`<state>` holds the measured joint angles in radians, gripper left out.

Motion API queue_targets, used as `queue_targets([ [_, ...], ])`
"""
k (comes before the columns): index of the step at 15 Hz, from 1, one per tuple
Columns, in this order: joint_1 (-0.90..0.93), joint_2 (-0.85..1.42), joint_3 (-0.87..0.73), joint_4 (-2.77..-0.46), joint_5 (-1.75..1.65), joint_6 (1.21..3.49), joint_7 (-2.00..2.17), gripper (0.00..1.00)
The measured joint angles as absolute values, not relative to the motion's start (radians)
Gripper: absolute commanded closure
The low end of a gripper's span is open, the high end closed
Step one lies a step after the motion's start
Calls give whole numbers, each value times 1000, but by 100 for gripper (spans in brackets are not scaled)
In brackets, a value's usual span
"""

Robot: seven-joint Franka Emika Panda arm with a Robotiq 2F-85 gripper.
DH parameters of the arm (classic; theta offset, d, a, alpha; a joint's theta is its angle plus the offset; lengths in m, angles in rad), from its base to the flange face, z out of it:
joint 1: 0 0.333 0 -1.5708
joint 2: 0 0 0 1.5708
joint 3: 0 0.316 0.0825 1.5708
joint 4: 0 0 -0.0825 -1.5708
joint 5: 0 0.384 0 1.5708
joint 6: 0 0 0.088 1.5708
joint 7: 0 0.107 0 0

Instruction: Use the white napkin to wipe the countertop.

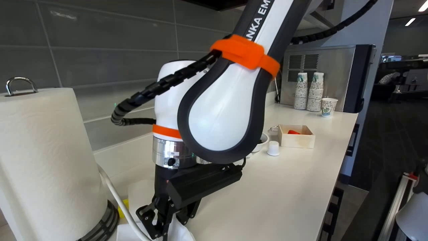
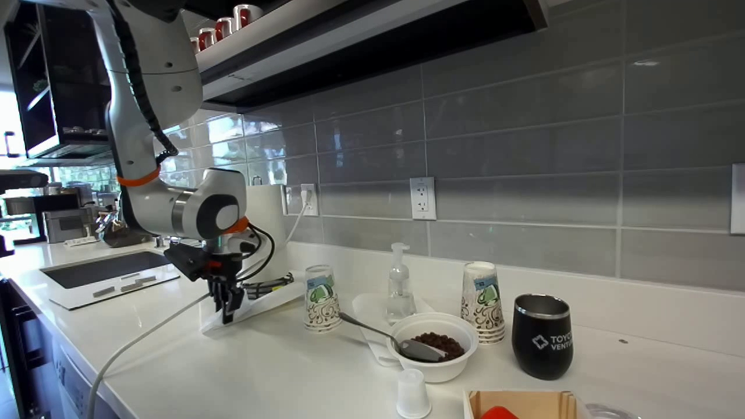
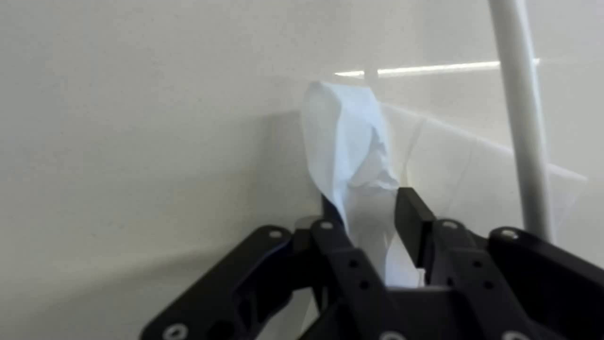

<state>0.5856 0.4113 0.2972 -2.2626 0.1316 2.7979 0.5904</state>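
Wrist view, lower centre: black metal tool (image 3: 368, 208), jaws partly apart, thin crumpled white paper napkin (image 3: 349, 127) bunched in the gap; whether firmly pinched, cannot tell. Napkin rests on smooth cream worktop (image 3: 141, 118). Likely trouble: a shallow bite on one fold could let it slip or tear in wiping. Slim round white cable (image 3: 524, 108), frame right, passes in front of what looks like flat napkin; a sweep may snag it. In an exterior view, centre-left, patterned white paper-cup stack (image 2: 321, 299) stands near; wide strokes might topple it.

The arm (image 1: 220, 110) bends low, its claw (image 3: 370, 208) pointing downward, the fingers (image 3: 414, 215) standing partly apart.
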Motion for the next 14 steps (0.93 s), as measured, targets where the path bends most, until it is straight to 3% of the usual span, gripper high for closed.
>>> queue_targets([
  [2, 594, 411, 289, -2262, 132, 2804, 594, 100],
  [14, 564, 266, 282, -2291, 142, 2747, 563, 100],
])
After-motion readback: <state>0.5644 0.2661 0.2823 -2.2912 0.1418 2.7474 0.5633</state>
